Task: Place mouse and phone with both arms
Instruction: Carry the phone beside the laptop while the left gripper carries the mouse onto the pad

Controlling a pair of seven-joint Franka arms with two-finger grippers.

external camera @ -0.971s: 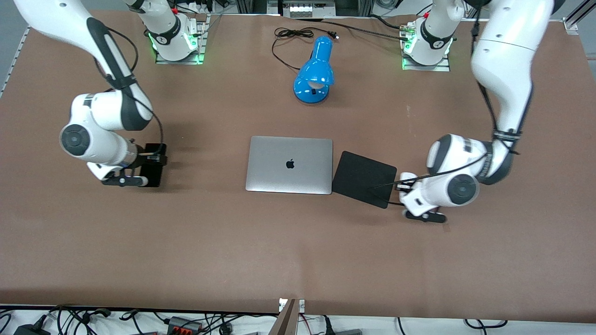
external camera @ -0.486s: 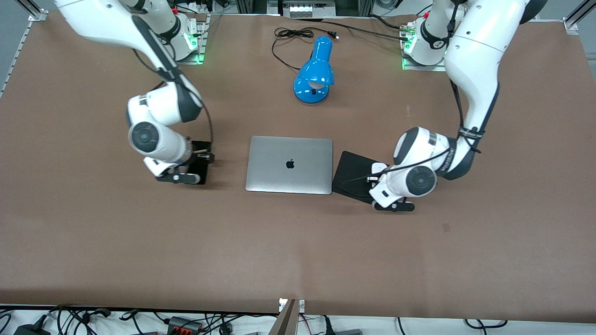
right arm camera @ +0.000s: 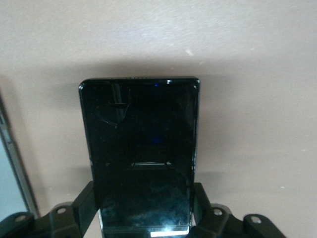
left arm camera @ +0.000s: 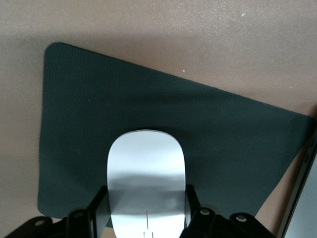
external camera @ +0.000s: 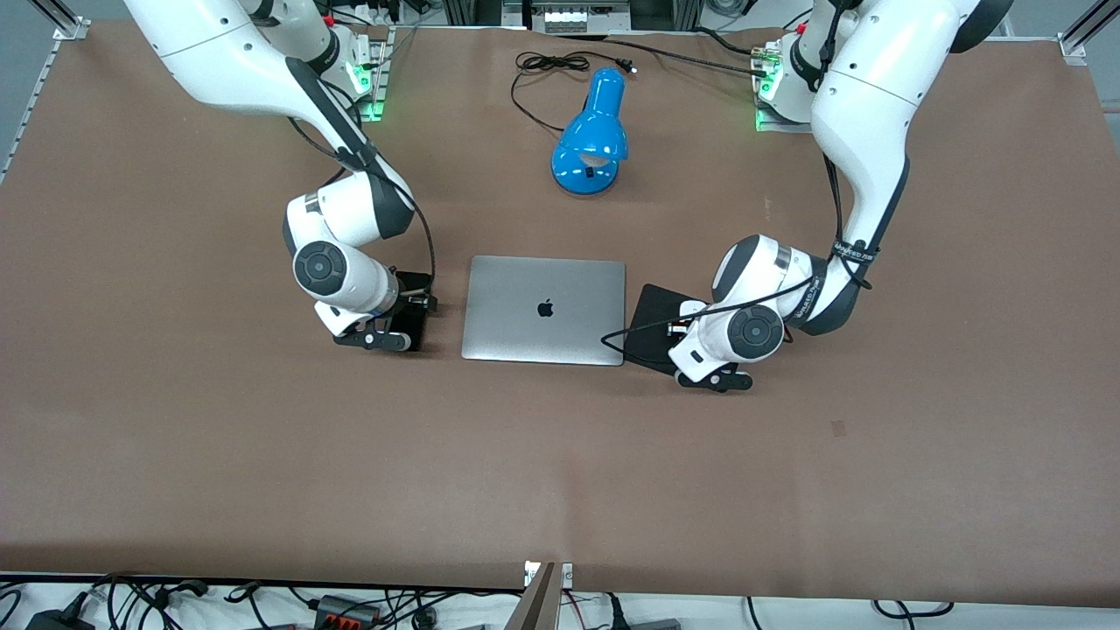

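Mouse (left arm camera: 144, 181) pinched in left claw (left arm camera: 146, 218) over pad (left arm camera: 89, 124); phone (right arm camera: 142, 153) pinched in right claw (right arm camera: 143, 215).

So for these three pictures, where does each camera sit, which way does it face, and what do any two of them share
Front view: high across the table, facing both arms' bases; shows the laptop, blue lamp and both arms.
Left wrist view: on the left arm's wrist, looking down past the left tool, shut on the mouse over the black pad.
Right wrist view: on the right arm's wrist, looking down past the right tool, shut on the phone over the bare table.
Shared: the front and left wrist views both show the pad and the laptop's edge.
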